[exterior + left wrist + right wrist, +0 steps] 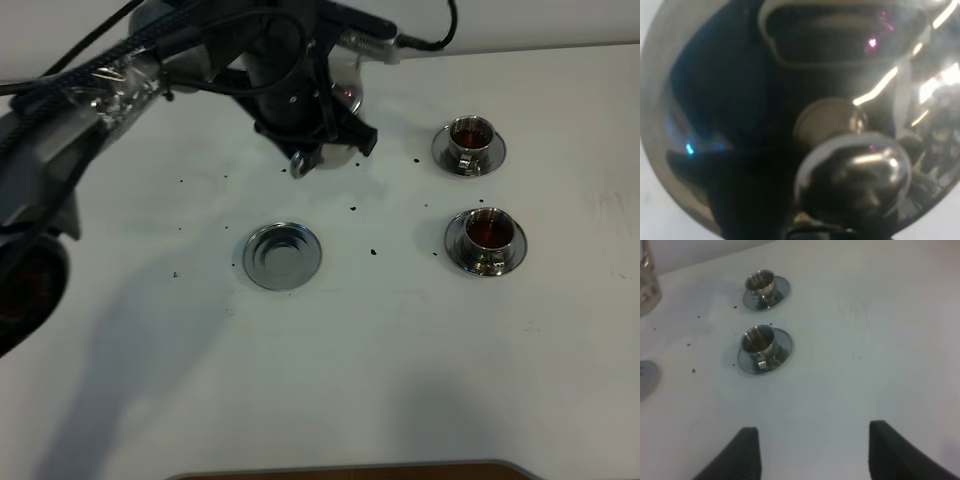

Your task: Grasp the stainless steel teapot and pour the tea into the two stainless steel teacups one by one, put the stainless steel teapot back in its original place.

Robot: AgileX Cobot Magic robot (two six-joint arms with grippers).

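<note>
Steel teapot (790, 115), clamped in the left tool (318, 140), hangs beyond its empty saucer (282, 256), which lies nearer the camera; right tool (810, 452) gapes idle.

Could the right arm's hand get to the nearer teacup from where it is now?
Probably yes. The right hand is open, and only bare white table lies between it and the nearer teacup. The teapot sits off to one side.

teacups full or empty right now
Full: both teacups, far and near, show reddish-brown tea inside in the exterior high view.
</note>
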